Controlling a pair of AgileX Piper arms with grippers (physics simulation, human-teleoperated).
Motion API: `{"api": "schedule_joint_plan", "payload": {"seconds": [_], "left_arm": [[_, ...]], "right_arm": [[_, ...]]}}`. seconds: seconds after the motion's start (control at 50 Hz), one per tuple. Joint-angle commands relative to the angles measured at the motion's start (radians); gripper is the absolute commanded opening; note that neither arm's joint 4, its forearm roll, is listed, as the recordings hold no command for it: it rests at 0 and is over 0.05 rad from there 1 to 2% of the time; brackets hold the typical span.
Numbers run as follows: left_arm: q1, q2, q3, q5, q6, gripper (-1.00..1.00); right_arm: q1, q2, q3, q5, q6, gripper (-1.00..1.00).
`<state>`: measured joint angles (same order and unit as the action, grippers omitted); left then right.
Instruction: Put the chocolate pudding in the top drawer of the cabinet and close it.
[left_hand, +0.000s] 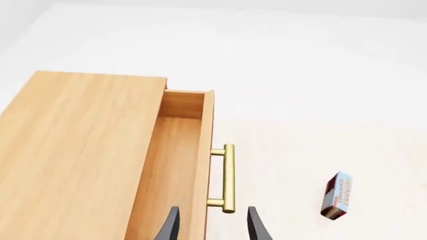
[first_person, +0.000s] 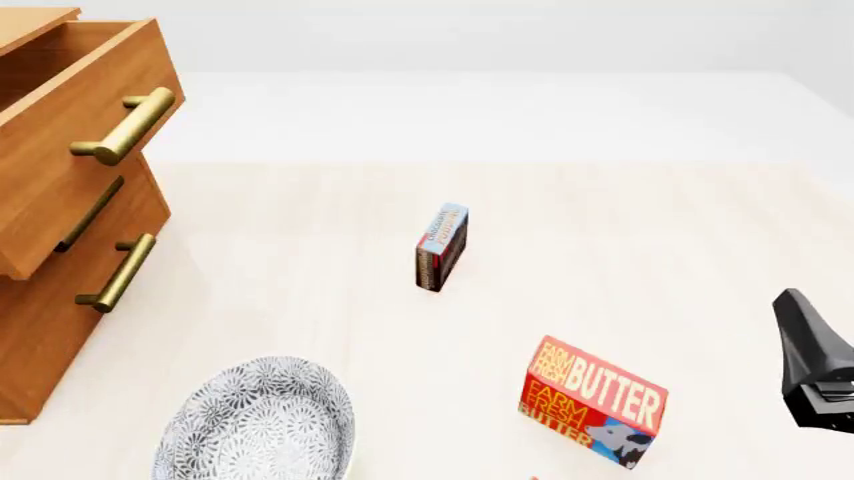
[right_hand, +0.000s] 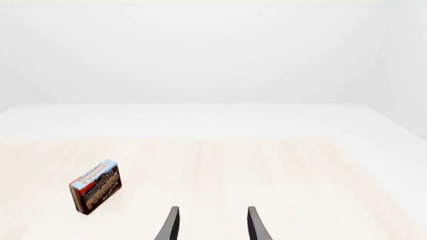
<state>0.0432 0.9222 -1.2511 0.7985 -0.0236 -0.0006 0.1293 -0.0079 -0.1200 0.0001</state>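
The chocolate pudding (first_person: 442, 246) is a small box with a light blue top. It stands on edge mid-table, well to the right of the cabinet (first_person: 40, 330). The top drawer (first_person: 67, 150) is pulled out; its brass handle (first_person: 127, 125) juts forward, and the part of its inside (left_hand: 175, 165) that shows holds nothing. My left gripper (left_hand: 213, 227) is open and looks down on the drawer front and handle (left_hand: 229, 178), with nothing held; the front view does not show it. My right gripper (right_hand: 213, 227) is open and empty, the pudding (right_hand: 95, 186) lying ahead and off to one side.
A red-orange butter box (first_person: 593, 400) stands near the front, right of centre. A grey patterned plate (first_person: 260, 425) lies front left by the cabinet's base. The lower drawer's handle (first_person: 118, 272) shows below the open one. A dark part of my right arm (first_person: 814, 375) enters at the right edge.
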Motion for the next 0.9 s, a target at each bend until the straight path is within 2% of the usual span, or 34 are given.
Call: {"api": "schedule_joint_plan", "payload": {"seconds": [0.02, 0.42, 0.9], "left_arm": [[0.011, 0.042, -0.011, 0.022, 0.008, 1.00], [0.013, 0.081, -0.032, 0.045, 0.012, 1.00], [0.021, 0.131, 0.026, 0.009, 0.018, 1.00]], "right_arm": [[0.000, 0.000, 0.000, 0.000, 0.000, 1.00], [0.000, 0.000, 0.000, 0.000, 0.000, 1.00], [0.000, 0.000, 0.000, 0.000, 0.000, 1.00]]}}
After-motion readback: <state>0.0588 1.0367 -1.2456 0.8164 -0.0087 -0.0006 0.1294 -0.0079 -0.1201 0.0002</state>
